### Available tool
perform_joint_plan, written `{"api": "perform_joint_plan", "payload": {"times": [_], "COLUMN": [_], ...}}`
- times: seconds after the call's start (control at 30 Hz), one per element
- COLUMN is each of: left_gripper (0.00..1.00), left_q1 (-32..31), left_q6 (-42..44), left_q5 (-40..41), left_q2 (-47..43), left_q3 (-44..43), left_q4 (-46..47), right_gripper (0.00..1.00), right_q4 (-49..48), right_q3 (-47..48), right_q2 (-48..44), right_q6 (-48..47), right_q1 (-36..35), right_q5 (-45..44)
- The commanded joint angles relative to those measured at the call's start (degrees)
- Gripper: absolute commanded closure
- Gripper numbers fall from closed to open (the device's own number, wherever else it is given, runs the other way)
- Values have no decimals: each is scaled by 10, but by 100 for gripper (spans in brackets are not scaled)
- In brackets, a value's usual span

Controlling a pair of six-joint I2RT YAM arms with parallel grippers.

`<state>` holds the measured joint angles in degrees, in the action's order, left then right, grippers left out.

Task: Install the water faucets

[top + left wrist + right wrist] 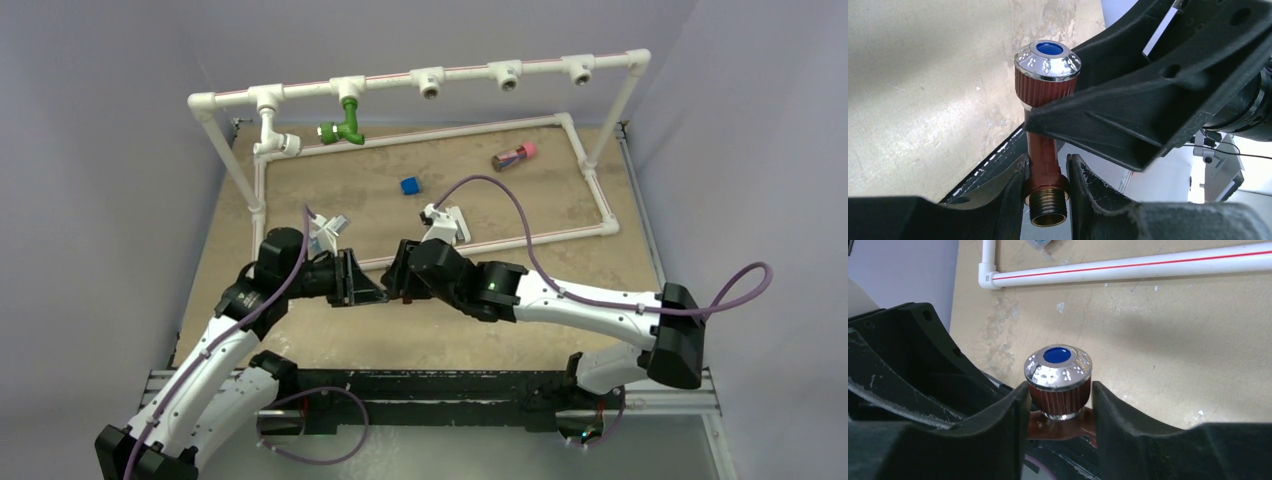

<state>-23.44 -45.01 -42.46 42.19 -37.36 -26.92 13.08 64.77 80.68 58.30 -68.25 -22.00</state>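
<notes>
Left wrist: reddish-brown faucet (1042, 150), chrome-capped, blue-dotted, threaded.

**Camera layout: one overhead view and two wrist views, all meeting at the reddish-brown faucet (1042, 145).**

The top camera is looking down from high behind the arm bases and taking in the whole table (480, 335) from afar. The left wrist camera is peering along the left gripper (1047, 162) at very close range, with the faucet's threaded end lying between its fingers. The right wrist camera is facing out over the right gripper (1059, 387), equally close, with the faucet's knob between its fingertips and the table beyond them.
</notes>
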Motion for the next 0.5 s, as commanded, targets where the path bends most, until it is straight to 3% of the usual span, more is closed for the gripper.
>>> {"api": "perform_joint_plan", "payload": {"times": [0.0, 0.2, 0.47], "left_gripper": [100, 100, 100], "left_q1": [-4, -4, -4], "left_q6": [-9, -28, -76], "left_q5": [-22, -45, -90], "left_q2": [-7, -13, -25], "left_q3": [12, 22, 46], "left_q4": [37, 77, 167], "right_gripper": [45, 20, 13], "right_q4": [-13, -20, -96], "right_q3": [-25, -64, -148], "right_q2": [-52, -116, -243], "right_q6": [15, 3, -86], "right_q1": [-2, -2, -1], "right_q5": [-11, -15, 9]}}
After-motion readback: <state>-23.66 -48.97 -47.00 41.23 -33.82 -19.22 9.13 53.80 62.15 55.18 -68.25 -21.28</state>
